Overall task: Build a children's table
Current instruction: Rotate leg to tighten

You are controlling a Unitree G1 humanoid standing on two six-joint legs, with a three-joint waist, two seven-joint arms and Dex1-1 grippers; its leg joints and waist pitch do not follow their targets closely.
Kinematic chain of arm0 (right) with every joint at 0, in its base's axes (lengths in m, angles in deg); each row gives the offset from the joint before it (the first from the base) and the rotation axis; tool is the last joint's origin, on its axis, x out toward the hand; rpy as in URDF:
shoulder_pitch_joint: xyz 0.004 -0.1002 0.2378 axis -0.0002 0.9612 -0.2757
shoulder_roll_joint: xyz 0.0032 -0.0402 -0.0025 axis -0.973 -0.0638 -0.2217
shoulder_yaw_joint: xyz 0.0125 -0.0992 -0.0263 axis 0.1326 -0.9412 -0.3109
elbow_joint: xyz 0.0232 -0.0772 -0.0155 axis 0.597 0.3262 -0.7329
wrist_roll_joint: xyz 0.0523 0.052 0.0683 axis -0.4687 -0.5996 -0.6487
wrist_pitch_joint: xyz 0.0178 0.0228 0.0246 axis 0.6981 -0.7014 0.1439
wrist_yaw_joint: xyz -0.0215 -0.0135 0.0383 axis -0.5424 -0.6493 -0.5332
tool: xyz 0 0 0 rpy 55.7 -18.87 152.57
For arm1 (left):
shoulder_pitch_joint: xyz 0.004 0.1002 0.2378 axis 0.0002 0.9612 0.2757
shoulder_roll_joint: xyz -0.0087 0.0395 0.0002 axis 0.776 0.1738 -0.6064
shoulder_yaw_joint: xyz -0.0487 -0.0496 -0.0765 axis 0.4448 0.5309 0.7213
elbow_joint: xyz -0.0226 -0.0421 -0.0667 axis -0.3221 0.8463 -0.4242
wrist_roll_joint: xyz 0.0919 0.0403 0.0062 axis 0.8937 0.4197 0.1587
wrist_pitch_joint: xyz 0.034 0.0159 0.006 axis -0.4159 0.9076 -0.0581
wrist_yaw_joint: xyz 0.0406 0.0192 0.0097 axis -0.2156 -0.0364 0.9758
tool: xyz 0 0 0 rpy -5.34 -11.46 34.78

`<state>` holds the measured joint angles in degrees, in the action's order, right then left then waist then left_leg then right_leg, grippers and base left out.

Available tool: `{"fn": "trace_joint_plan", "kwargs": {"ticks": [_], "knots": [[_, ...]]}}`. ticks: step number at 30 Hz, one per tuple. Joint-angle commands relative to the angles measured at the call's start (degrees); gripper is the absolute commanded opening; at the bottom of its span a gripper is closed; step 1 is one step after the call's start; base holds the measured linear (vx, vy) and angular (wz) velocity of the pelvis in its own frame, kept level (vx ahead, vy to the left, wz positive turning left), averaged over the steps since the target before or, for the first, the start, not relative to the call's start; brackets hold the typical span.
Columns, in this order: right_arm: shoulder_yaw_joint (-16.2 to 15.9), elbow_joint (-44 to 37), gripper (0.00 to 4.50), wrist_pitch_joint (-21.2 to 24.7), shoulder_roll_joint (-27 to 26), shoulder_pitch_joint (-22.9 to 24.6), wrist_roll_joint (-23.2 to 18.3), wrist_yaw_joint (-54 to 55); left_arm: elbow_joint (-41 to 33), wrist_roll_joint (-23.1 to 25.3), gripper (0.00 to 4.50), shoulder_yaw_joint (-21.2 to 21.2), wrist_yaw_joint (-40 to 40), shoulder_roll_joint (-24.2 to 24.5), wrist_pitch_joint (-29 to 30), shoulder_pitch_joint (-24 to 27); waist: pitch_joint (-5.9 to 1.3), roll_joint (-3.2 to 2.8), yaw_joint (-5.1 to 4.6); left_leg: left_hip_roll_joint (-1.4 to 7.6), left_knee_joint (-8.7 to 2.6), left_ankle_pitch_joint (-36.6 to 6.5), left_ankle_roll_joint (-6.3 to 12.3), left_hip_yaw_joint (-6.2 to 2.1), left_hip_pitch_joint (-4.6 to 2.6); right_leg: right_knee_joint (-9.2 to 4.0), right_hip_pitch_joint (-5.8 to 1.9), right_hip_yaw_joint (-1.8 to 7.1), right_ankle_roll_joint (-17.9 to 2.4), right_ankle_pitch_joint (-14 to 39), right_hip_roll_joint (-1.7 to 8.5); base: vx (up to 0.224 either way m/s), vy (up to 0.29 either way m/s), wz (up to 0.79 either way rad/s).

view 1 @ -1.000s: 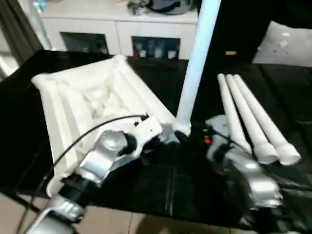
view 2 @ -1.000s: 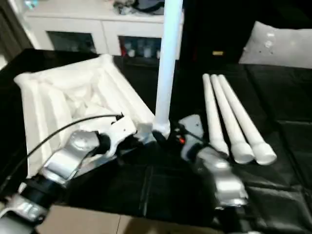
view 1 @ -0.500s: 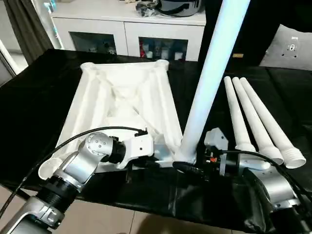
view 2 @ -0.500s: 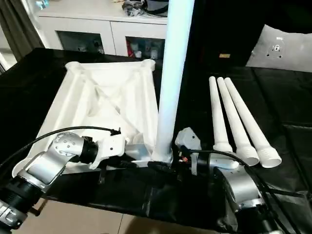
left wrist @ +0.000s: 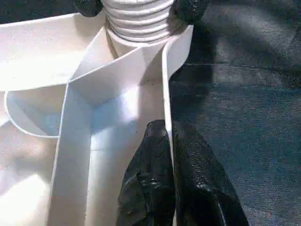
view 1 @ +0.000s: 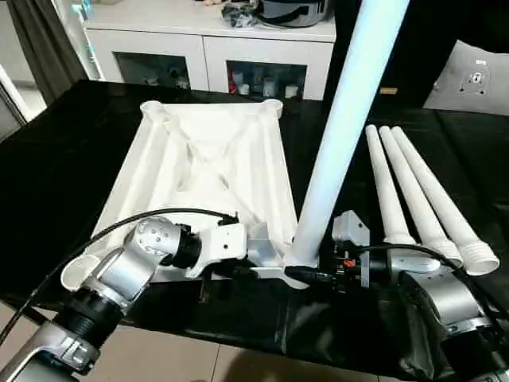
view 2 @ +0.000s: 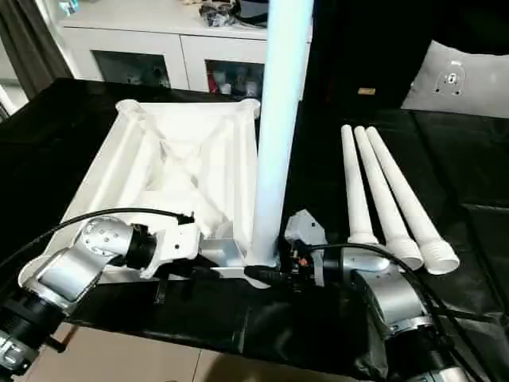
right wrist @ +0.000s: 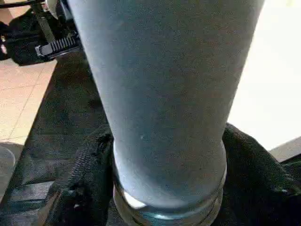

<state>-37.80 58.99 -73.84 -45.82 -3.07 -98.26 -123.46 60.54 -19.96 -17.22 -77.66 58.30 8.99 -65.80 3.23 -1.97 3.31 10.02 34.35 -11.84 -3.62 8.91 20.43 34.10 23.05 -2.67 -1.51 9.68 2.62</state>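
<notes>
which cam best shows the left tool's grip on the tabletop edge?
Left wrist view: both fingers pinch the tabletop rim wall, close up. The eye views show the left tool at the near edge, its contact too small to judge.

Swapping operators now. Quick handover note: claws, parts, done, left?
Left claw: shut on the table top's edge wall, steadying it.
Right claw: shut on the upright leg, low at its base.
Table top: upside down on the black surface; the leg's threaded end sits at the near right corner socket.
Three spare legs lie to the right.
Left: seat this leg, then the other three.
</notes>
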Motion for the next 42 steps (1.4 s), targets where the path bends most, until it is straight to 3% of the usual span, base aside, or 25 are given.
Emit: {"fn": "trace_joint_plan", "kwargs": {"ticks": [1,10,13,14,15,16,18,20,22,23,26,28,29,30,33,39,40,42], "knots": [[-0.69,0.54,2.77,-0.21,0.07,-0.32,-0.64,-1.37,-1.14,0.89,0.0,-1.16,-1.27,0.88,-0.24,0.65,-3.88,0.44,-0.12,2.58,-3.68,-6.92,3.93,-0.29,0.17,-3.88,-3.37,2.46,-11.56,14.25,4.72,0.0,0.0,0.0],[-1.64,-2.34,2.75,1.84,-1.97,2.3,-2.05,-1.13,-2.02,-0.25,0.0,-0.42,-0.76,0.3,2.71,1.45,-3.78,0.3,-0.15,2.59,-3.74,-7.44,3.79,-0.28,0.15,-3.99,-3.34,2.43,-11.69,14.73,4.74,0.0,0.0,0.0],[-1.77,-4.72,2.75,6.61,-4.53,3.68,-1.86,4.25,-3.5,-0.8,0.0,0.97,3.02,-1.89,7.85,1.75,-3.47,0.34,-0.33,2.62,-3.99,-8.84,3.23,-0.27,-0.03,-4.27,-3.22,2.49,-11.18,17.3,4.68,0.0,0.0,0.0],[-1.97,-4.93,2.74,6.77,-6.26,3.87,-0.27,7.99,-3.93,-0.75,0.0,1.82,5.71,-3.49,10.44,1.6,-3.38,0.33,-0.32,2.58,-4.04,-9.18,2.86,-0.28,-0.06,-4.35,-3.2,2.49,-10.88,18.31,4.74,0.0,0.0,0.0],[-1.77,-4.49,2.74,6.74,-8.7,3.72,1.49,12.85,-4.08,-0.53,0.0,2.93,9.19,-5.51,13.1,1.3,-2.87,-0.17,-0.49,2.5,-4.24,-10.76,2.1,-0.32,-0.22,-4.73,-2.79,2.47,-10.01,21.87,4.68,0.0,0.0,0.0],[-1.54,-4.19,2.74,6.85,-10.0,3.58,2.29,15.33,-4.12,-0.37,0.0,3.49,10.91,-6.51,14.33,1.16,-2.87,0.22,-0.97,2.28,-4.32,-12.06,1.2,-0.41,-0.23,-5.05,-2.86,2.27,-9.02,25.14,4.62,0.0,0.0,0.0],[0.13,-2.69,2.74,8.14,-14.19,2.66,3.0,22.44,-4.55,-0.01,0.0,4.31,14.46,-9.18,16.9,0.84,-2.77,0.35,-1.83,1.92,-4.37,-13.71,0.96,-0.66,-0.03,-5.64,-2.83,2.12,-6.43,30.5,4.74,0.0,0.0,0.0],[1.8,-1.6,2.74,9.05,-18.01,1.96,2.55,27.69,-4.88,0.41,0.0,5.05,18.26,-12.07,19.44,0.48,-2.71,0.18,-2.27,1.86,-4.23,-14.89,0.88,-0.64,-0.32,-6.04,-2.29,2.04,-5.99,32.26,4.72,0.0,0.0,0.0],[2.64,-0.54,2.74,8.63,-21.2,1.27,2.09,30.95,-4.76,1.18,0.0,5.69,22.52,-15.27,22.0,-0.16,-2.76,0.37,-2.69,1.71,-4.19,-15.35,0.96,-0.79,-0.19,-6.23,-2.35,1.82,-5.21,33.17,4.68,0.0,0.0,0.0],[2.96,0.45,2.74,8.21,-22.51,0.73,2.57,33.12,-4.2,1.56,0.0,6.14,24.87,-16.94,22.76,-0.67,-2.7,0.23,-2.91,1.76,-4.11,-16.39,1.22,-0.8,-0.56,-6.48,-1.92,1.71,-5.18,33.75,4.66,0.0,0.0,0.0],[4.53,4.22,2.74,8.87,-26.49,-1.43,5.64,42.71,-1.93,3.45,0.0,7.8,33.62,-23.04,24.67,-2.94,-3.1,0.22,-3.19,1.87,-4.27,-15.06,1.81,-0.85,-0.1,-6.06,-2.31,1.73,-6.05,29.06,4.59,0.0,0.0,0.0],[4.85,4.93,2.74,8.86,-26.96,-1.75,5.89,43.47,-1.56,3.8,0.0,8.02,34.99,-24.14,24.47,-3.34,-3.25,0.09,-3.15,1.8,-4.21,-14.43,1.97,-0.75,-0.22,-5.91,-2.34,1.69,-6.96,26.05,4.55,0.0,0.0,0.0],[5.3,5.55,2.74,8.36,-27.06,-1.88,6.79,44.57,-1.63,3.98,0.0,7.74,35.54,-24.99,24.75,-3.68,-3.42,0.07,-2.93,1.89,-4.19,-12.78,2.67,-0.69,0.15,-5.49,-2.72,1.87,-8.18,21.94,4.72,0.0,0.0,0.0],[5.46,5.81,3.3,7.81,-26.89,-1.85,7.43,45.01,-1.81,4.12,0.0,7.42,35.35,-25.03,25.02,-3.73,-3.56,0.08,-2.86,1.99,-4.12,-11.29,3.06,-0.61,0.27,-5.2,-2.79,1.94,-9.07,18.77,4.72,0.0,0.0,0.0],[5.46,5.99,3.51,5.96,-25.6,-1.18,8.42,44.12,-1.82,5.48,0.0,5.76,33.66,-23.41,23.85,-3.5,-3.83,-0.04,-2.71,1.96,-3.86,-8.22,4.29,-0.55,0.75,-4.69,-3.34,1.89,-10.7,13.38,4.94,0.0,0.0,0.0],[7.3,4.94,4.03,2.35,-23.28,0.42,7.28,41.41,-0.66,6.6,0.0,4.03,30.24,-19.96,20.8,-2.9,-3.77,-0.63,-2.63,2.28,-3.92,-8.62,4.65,-0.7,0.61,-4.72,-3.46,1.49,-11.81,13.15,5.08,0.0,0.0,0.0],[7.39,4.33,4.26,1.79,-22.57,0.81,6.91,40.22,-0.51,6.5,0.0,4.01,29.63,-19.46,20.4,-2.82,-3.7,-0.52,-2.69,2.26,-3.95,-9.12,4.58,-0.69,0.65,-4.83,-3.48,1.47,-11.63,13.8,5.05,0.0,0.0,0.0],[7.27,2.35,4.31,0.05,-19.88,2.09,5.93,35.66,-0.13,6.06,0.0,3.71,27.3,-17.77,18.29,-2.49,-3.63,-0.51,-2.66,2.33,-4.05,-10.56,4.43,-0.77,0.65,-5.04,-3.55,1.44,-10.81,16.0,5.06,0.0,0.0,0.0]]}}
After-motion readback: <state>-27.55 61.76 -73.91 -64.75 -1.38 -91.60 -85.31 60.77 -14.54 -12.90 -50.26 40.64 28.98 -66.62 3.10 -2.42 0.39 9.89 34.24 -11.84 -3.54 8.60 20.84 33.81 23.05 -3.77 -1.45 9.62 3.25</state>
